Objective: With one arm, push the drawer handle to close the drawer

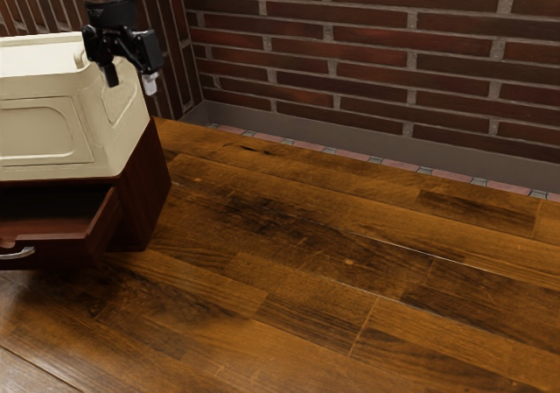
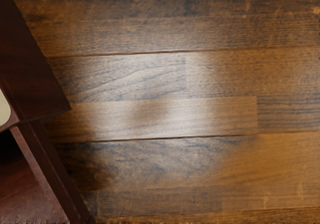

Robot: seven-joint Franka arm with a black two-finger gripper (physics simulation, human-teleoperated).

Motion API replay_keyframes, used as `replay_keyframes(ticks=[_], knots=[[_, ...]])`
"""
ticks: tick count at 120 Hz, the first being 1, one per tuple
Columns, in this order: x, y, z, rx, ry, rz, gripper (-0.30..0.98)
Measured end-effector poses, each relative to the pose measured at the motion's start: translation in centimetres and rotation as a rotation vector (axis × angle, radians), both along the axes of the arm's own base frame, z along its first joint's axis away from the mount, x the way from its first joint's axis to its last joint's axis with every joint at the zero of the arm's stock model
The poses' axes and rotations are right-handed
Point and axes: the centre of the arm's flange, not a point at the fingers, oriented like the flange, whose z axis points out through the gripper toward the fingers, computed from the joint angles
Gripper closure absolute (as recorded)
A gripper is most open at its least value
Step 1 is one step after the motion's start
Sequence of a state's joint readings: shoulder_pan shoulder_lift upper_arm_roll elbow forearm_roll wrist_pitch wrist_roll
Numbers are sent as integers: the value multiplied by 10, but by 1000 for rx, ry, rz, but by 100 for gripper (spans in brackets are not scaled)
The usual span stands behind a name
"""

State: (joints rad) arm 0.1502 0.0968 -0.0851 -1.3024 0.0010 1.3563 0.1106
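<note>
1. We saw a drawer (image 1: 61,252) of smooth, dark reddish wood, box-shaped and standing open from a cabinet (image 1: 147,192) of the same tone. Its handle (image 1: 17,254) was a shiny, silvery curved bar.
2. On the cabinet sat a cream-coloured box (image 1: 44,130) with rounded corners and a shallow panel outline on its side.
3. Beneath lay planked brown wood (image 1: 306,235), glossy and streaked with dark grain. Behind it rose rough reddish-brown brick walls (image 1: 376,52) with grey joints, above a plain grey skirting (image 1: 289,118) and a mosaic strip (image 1: 376,160).
4. We counted one open drawer, one handle in sight, one cabinet, one cream-coloured box and two walls meeting at a corner.
5. Our black gripper (image 1: 129,79) had two fingers, parted and grasping nothing.
6. The handle lay lower than the fingers and toward the exterior view's left, well apart from them; neither finger touched it.
</note>
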Motion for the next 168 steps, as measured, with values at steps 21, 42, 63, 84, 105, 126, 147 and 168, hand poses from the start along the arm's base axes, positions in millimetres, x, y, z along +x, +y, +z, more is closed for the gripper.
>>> replay_keyframes(ticks=[21,42,63,84,105,126,147,168], knots=[[-10,0,14,-5,-11,-8,0],[-186,6,135,92,-215,136,0],[-286,57,8,145,-10,503,0],[-293,80,-119,140,91,653,0],[-288,89,-177,147,63,710,12],[-291,112,-208,131,39,725,34],[-288,140,-239,97,57,724,57],[-284,157,-255,93,40,690,71]])
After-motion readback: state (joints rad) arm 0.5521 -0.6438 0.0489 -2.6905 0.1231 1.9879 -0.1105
